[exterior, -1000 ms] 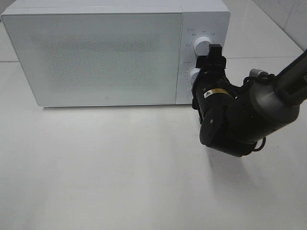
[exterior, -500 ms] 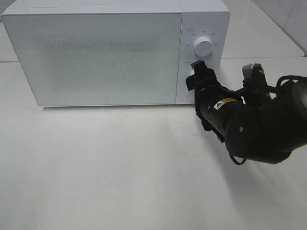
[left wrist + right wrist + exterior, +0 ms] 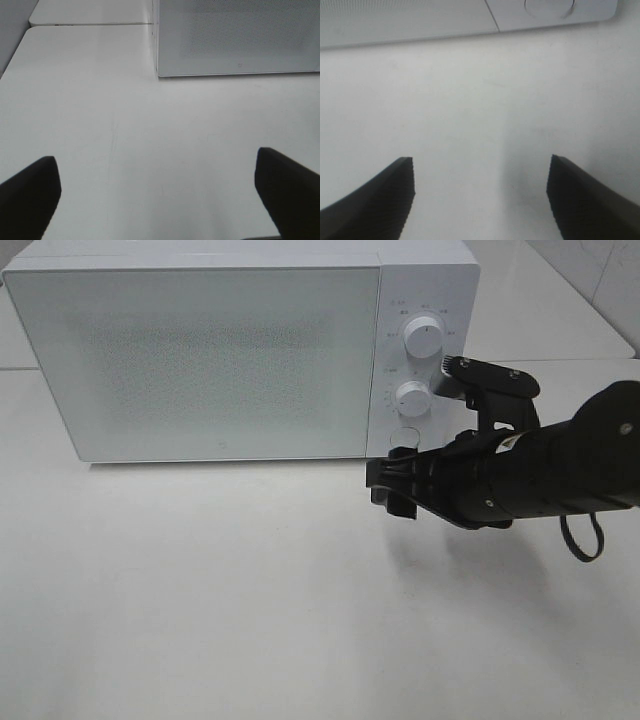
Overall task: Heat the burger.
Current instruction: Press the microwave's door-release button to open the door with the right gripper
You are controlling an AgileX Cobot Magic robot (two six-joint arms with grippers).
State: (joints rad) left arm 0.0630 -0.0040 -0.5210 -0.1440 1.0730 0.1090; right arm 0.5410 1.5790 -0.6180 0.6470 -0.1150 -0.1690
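Exterior high: right gripper, jaws spread and empty, sits centre-right just under the round button of the microwave, drawing back after turning a knob; left gripper hangs empty, jaws apart.

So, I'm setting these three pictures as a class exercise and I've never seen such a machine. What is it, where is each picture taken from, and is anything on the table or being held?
It is a robot with two arms, each ending in a two-fingered gripper. The wide picture comes from a camera mounted high above the white table. It shows a white microwave with its door shut, and two knobs and a round button on its panel. The black arm there is the robot's right one. Its right gripper sits low in front of that panel, jaws open, holding nothing. The other two pictures come from small cameras on the wrists, looking out between the dark fingers. The left wrist one shows the left gripper, wide open and empty, facing the microwave. The microwave is the only thing seen on the table.
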